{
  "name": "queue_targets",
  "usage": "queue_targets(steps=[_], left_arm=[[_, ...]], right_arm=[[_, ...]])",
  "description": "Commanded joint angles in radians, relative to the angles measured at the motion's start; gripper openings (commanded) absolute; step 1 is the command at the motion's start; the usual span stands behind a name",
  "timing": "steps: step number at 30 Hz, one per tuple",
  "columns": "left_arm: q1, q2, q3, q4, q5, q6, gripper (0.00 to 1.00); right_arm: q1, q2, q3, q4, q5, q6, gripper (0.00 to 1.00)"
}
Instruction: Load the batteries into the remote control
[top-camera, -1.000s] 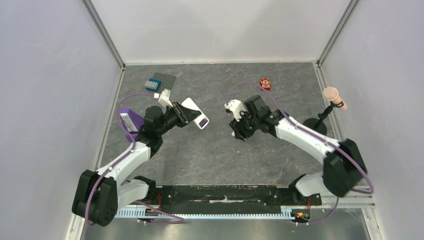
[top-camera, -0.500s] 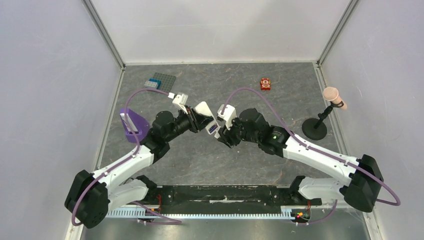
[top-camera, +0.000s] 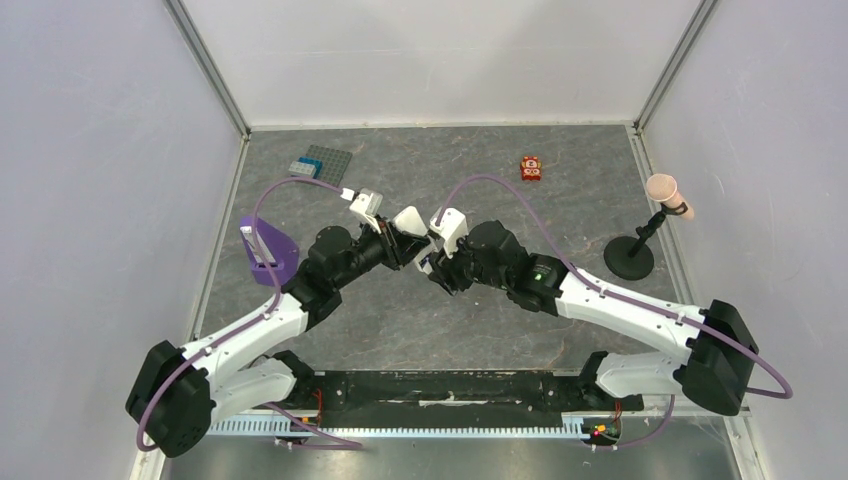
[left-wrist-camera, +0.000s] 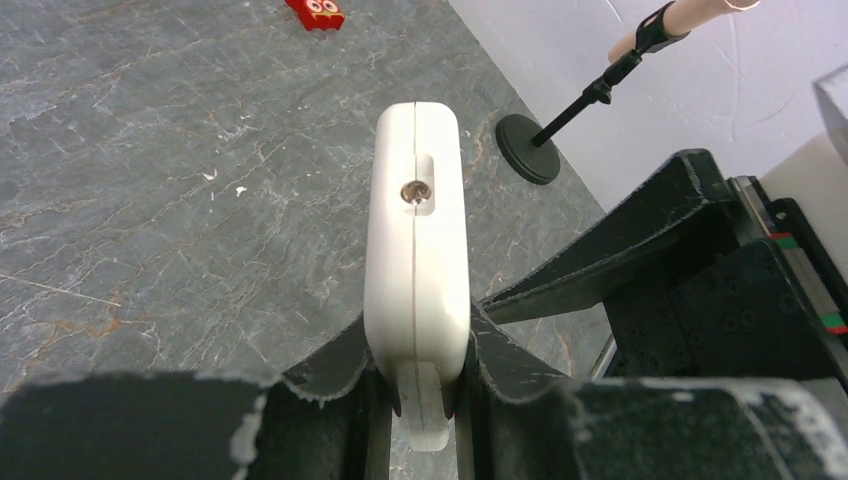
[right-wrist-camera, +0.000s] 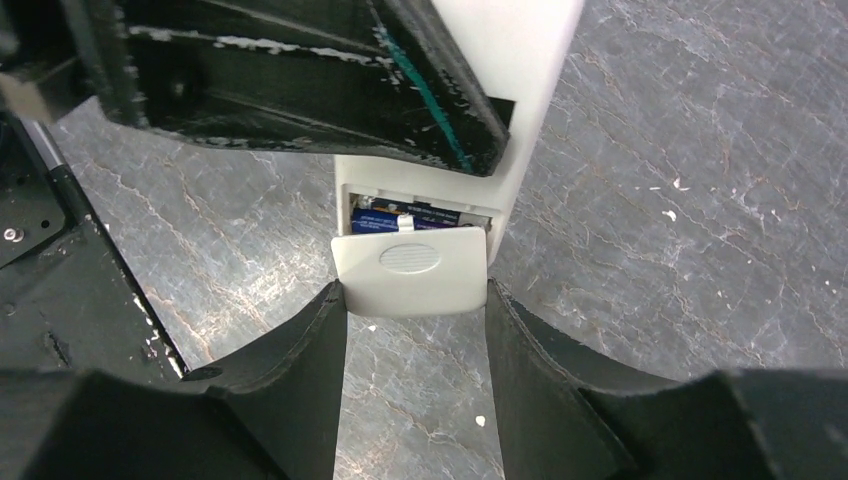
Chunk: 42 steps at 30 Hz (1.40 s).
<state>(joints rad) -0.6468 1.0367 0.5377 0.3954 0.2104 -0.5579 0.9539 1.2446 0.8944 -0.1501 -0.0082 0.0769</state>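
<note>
My left gripper (top-camera: 408, 243) is shut on the white remote control (top-camera: 408, 220) and holds it above the table; the left wrist view shows it edge-on (left-wrist-camera: 415, 250) between the fingers. My right gripper (top-camera: 432, 262) is shut on the small white battery cover (right-wrist-camera: 410, 265), held against the remote's open compartment (right-wrist-camera: 510, 60). A bluish-purple battery (right-wrist-camera: 420, 212) lies inside the compartment just above the cover. I can make out the dark battery. The two grippers meet at mid-table.
A red-orange toy block (top-camera: 530, 167) lies at the back. A microphone on a black round stand (top-camera: 630, 255) is at the right. A purple stand with a white piece (top-camera: 268, 252) is at the left; a grey baseplate with bricks (top-camera: 322, 162) is back left.
Both arms have moved toward each other. The remote has come right and the right gripper has brought the cover left, up against the remote's end.
</note>
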Motion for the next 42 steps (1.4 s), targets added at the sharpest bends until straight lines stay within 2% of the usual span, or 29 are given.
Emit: queue_targets(steps=[1,17,42], left_arm=[[-0.008,-0.029,0.017,0.056,-0.021,0.05,0.02],[-0.01,-0.047,-0.019,0.105,-0.01,0.084,0.02],[-0.04,-0.042,-0.009,0.055,-0.069,0.127,0.02]], right_arm=[[0.004,0.009,0.032,0.053,0.064,0.04,0.4],[0.005,0.023,0.038,0.069,0.08,0.069,0.4],[0.007,0.023,0.05,0.081,0.089,0.079,0.4]])
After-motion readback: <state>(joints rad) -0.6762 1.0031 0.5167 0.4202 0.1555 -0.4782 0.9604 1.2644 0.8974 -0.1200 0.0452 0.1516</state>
